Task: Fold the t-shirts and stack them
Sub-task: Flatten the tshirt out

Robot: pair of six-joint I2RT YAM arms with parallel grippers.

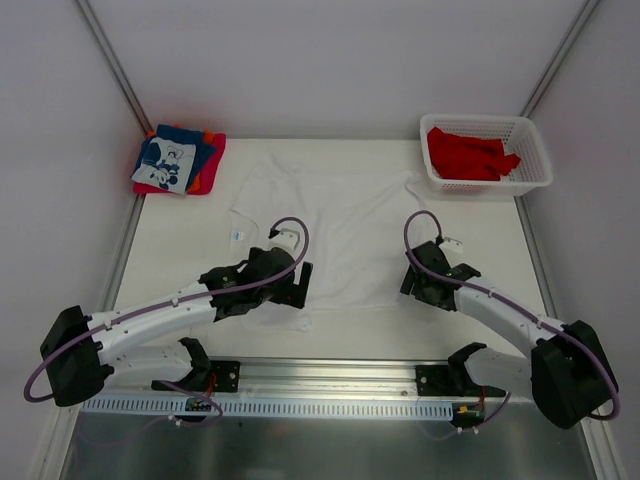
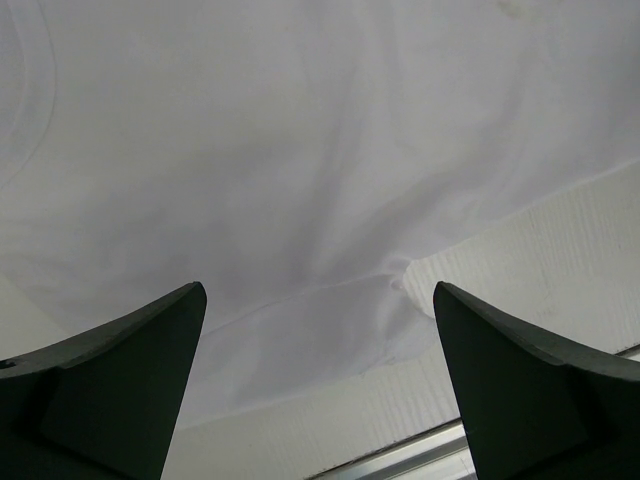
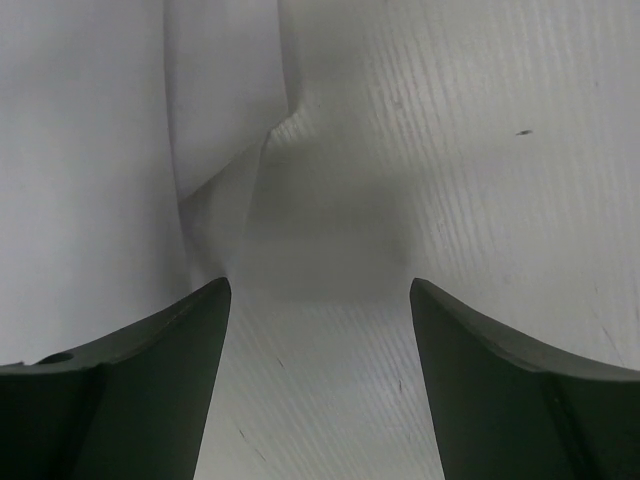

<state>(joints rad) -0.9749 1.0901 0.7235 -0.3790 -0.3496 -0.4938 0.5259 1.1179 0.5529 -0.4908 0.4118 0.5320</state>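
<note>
One stack of folded t-shirts, blue on top over red and orange, lay at the far left corner. One white t-shirt was spread flat in the middle of the white surface, between pale walls. Its small label was at the left edge, so its long axis seemed to run left to right. The left pincer stood wide over its near hem, holding nothing. The right pincer stood open across its right edge, also holding nothing. Some red t-shirts filled one white basket at the far right
</note>
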